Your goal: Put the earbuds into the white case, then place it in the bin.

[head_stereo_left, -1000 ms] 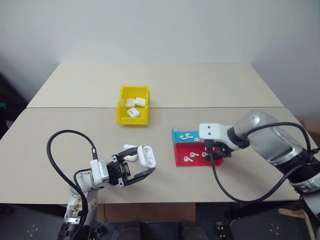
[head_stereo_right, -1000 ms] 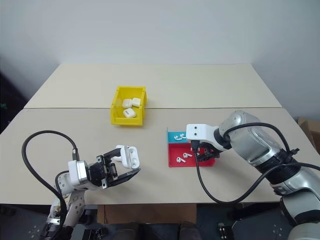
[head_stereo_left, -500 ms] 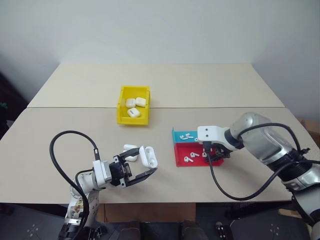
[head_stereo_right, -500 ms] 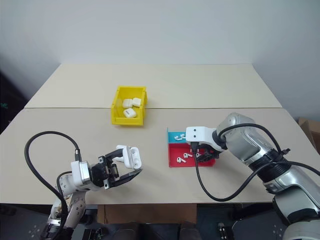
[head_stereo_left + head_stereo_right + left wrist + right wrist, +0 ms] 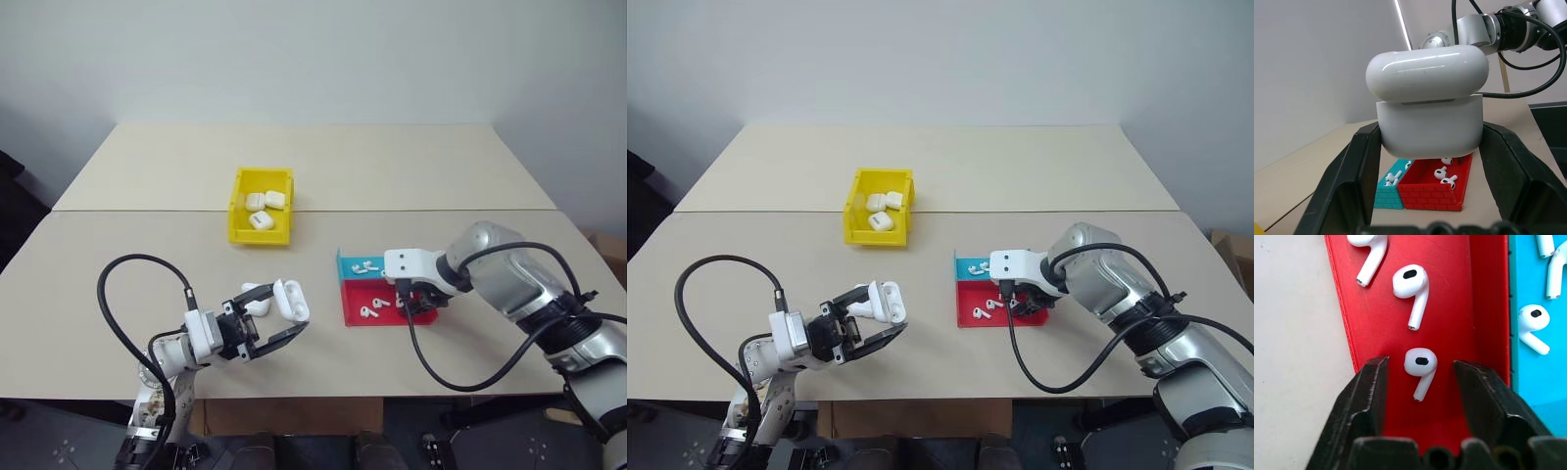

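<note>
- Two black fingers of the right gripper [image 5: 1420, 369] now stand spread on either side of one earbud [image 5: 1421, 366] that lies on the floor of the red tray [image 5: 1376, 323]; they do not touch it yet, so this gripper is released and holds nothing.
- Compared with one second ago, the gap between these fingers looks a little narrower, and the right arm has leaned a little more over the red tray. I judge that the closing on this earbud has begun.
- Inside the red tray, two more earbuds [image 5: 1413, 286] lie beyond the chosen one, further from the gripper. Just beside the red tray, touching its side, is the blue tray [image 5: 1533, 333], which holds some earbuds too.
- Well apart from the red tray, toward the robot's left, the left gripper [image 5: 263, 331] is clenched on the white case [image 5: 1429, 105]; the two fingers press on the sides of the lower half.
- From the left wrist view the lid looks nearly down on the case; in the head views the case seems opened, so I cannot tell this surely. Since one second ago the case has tipped a little in the left gripper, but the left hand stayed at almost the same place.
- Far from the red tray, on the far side of the table [image 5: 411, 166], the bin [image 5: 238, 211] already holds three white cases [image 5: 261, 206].
- For the task this means that the first step is in hand: no earbud is in the held case yet, and the trip to the bin comes after.
</note>
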